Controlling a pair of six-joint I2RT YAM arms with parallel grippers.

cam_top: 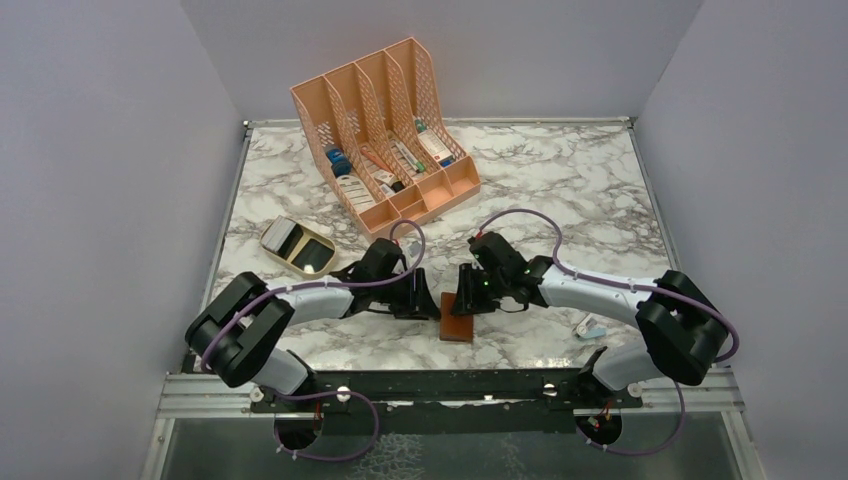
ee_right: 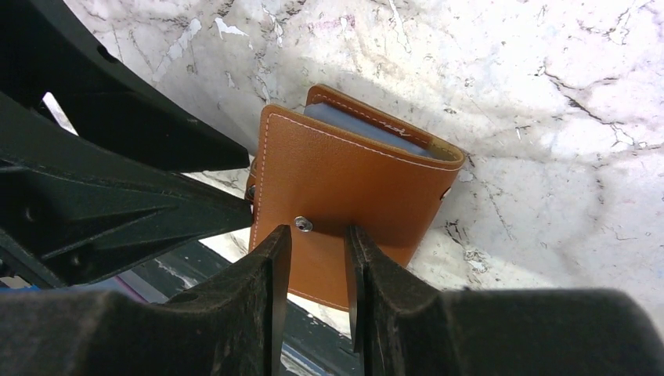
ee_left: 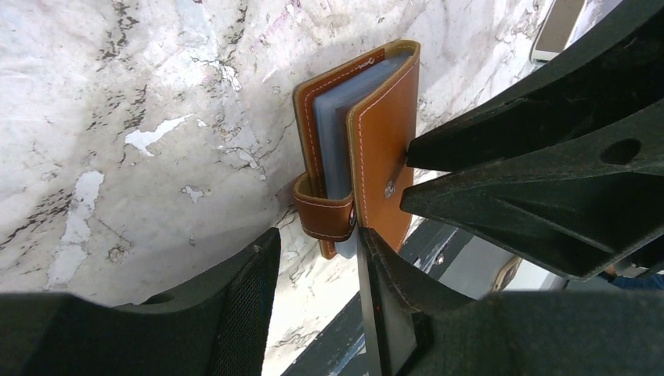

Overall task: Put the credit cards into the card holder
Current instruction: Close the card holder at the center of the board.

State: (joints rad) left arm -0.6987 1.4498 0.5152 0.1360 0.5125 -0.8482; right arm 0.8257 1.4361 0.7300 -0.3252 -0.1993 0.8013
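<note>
The card holder should be held steady under the narrowly parted right gripper while the partly open left gripper is squared to its open side.

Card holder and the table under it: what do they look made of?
Card holder: brown leather or an imitation, matte with a fine grain, pale stitching along the edges, and a small metal snap. Table: white marble pattern with grey veins, smooth. Whether it is real stone or a printed surface, I cannot tell.
</note>
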